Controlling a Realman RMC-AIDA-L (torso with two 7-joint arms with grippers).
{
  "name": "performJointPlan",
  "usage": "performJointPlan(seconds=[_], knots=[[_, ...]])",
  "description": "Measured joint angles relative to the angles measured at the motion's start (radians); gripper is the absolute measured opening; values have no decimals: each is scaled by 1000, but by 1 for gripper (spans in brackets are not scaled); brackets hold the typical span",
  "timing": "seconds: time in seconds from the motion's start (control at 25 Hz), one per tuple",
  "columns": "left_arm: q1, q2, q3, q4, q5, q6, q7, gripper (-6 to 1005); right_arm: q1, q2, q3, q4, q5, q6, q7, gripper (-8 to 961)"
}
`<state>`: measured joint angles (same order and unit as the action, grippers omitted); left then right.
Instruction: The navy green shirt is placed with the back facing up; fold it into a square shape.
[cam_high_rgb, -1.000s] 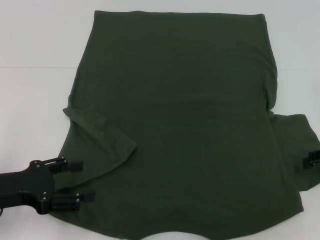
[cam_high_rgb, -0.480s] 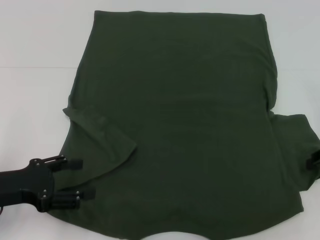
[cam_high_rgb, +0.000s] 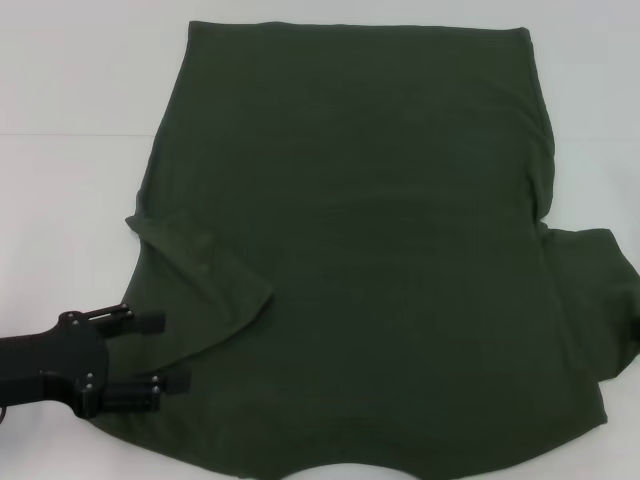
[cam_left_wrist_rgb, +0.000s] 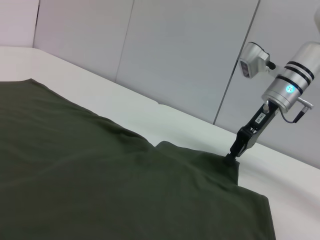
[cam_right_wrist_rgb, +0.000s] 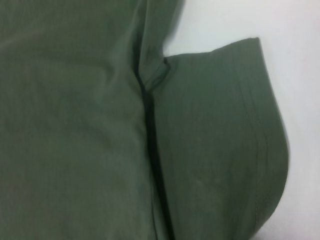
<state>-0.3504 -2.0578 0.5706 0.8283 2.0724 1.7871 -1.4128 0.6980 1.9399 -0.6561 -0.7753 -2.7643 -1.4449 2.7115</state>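
The navy green shirt (cam_high_rgb: 380, 230) lies flat on the white table (cam_high_rgb: 60, 220), plain back up, collar end near me. Its left sleeve (cam_high_rgb: 205, 270) is folded inward onto the body. Its right sleeve (cam_high_rgb: 600, 300) lies spread out to the side. My left gripper (cam_high_rgb: 165, 352) is open, above the shirt's near left edge, fingers pointing onto the cloth. My right gripper is out of the head view. In the left wrist view the right gripper (cam_left_wrist_rgb: 235, 152) touches the right sleeve's outer edge. The right wrist view shows the sleeve (cam_right_wrist_rgb: 220, 140) and armpit seam from close above.
Bare white table surrounds the shirt on the left, far side and right (cam_high_rgb: 600, 120). Grey wall panels (cam_left_wrist_rgb: 190, 55) stand behind the table's right side in the left wrist view.
The right gripper slid off the head view's right edge. The left gripper barely moved. The shirt has not moved.
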Motion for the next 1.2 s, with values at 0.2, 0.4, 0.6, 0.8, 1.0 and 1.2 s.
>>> performJointPlan(seconds=[0.2, 0.4, 0.6, 0.8, 1.0, 1.2], knots=[[-2, 2, 0, 2, 0, 0, -4, 904, 0, -3, 0, -1, 0, 2, -8, 39], [-2, 3, -2, 2, 0, 0, -6, 905, -11, -8, 5, -35, 6, 2, -11, 6], [-2, 3, -3, 2, 0, 0, -7, 905, -42, -18, 42, -122, 45, -34, -16, 11], [0, 4, -3, 3, 0, 1, -8, 905, -57, -28, 98, -199, 91, -86, -32, 19], [1, 6, -5, 5, 0, 0, -14, 904, -58, -28, 110, -257, 136, -120, -47, 27], [0, 7, -5, 6, 0, 0, -20, 904, -33, -27, 86, -284, 174, -141, -64, 36]])
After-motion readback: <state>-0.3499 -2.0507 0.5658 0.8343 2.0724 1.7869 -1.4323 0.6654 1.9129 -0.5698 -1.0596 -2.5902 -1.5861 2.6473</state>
